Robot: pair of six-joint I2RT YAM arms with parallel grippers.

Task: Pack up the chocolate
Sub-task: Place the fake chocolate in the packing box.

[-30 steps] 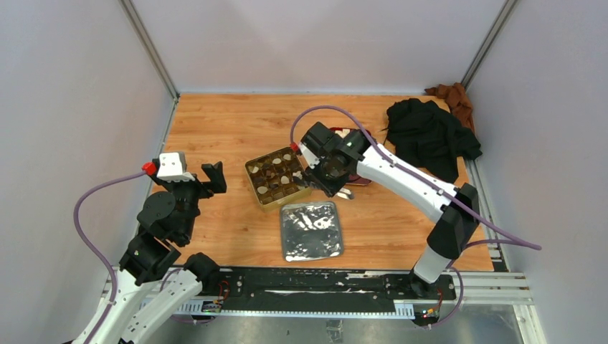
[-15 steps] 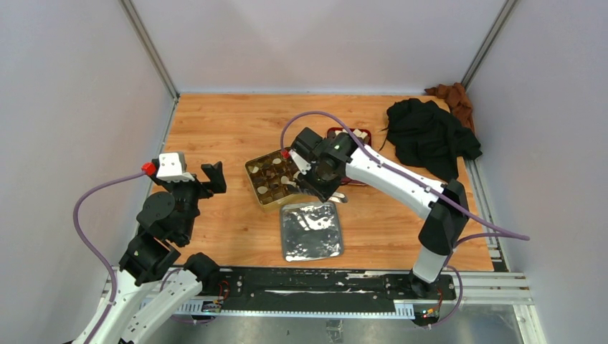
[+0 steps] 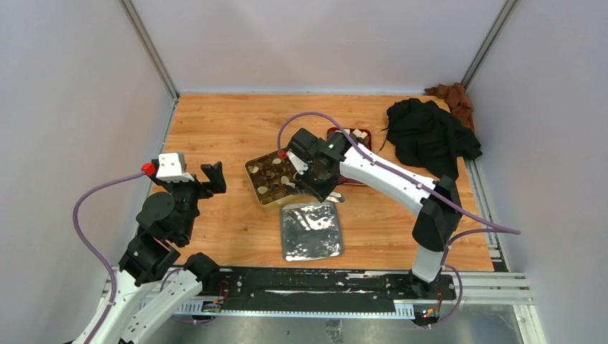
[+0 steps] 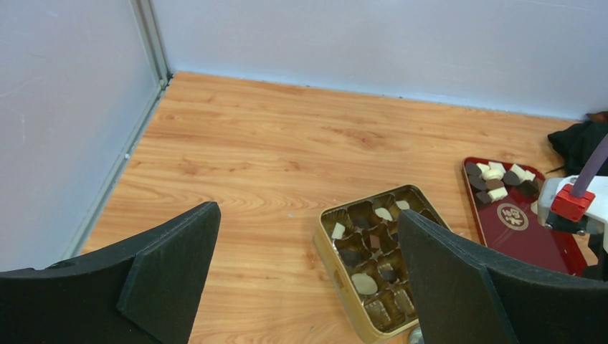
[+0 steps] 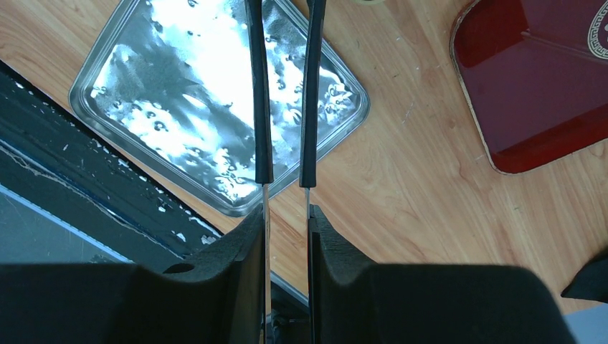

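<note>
Right end effector (image 5: 287,223) pinches black-sleeved metal tongs (image 5: 258,107) above shiny tray (image 5: 143,79).

Table top (image 3: 229,129) of pale wood, smooth, with visible grain and a soft sheen. Square tin (image 4: 337,276) of shiny gold-coloured metal. Silver tray (image 5: 143,93) of bright, dimpled metal, mirror-glossy. Red tray (image 5: 545,86), smooth and glossy. Tongs (image 5: 258,107): bare metal blades sleeved in matt black. Black cloth (image 3: 430,136) and brown cloth (image 3: 452,97), both matt and crumpled. The left gripper (image 4: 307,211) has matt black, faintly grainy fingers (image 4: 165,272).
</note>
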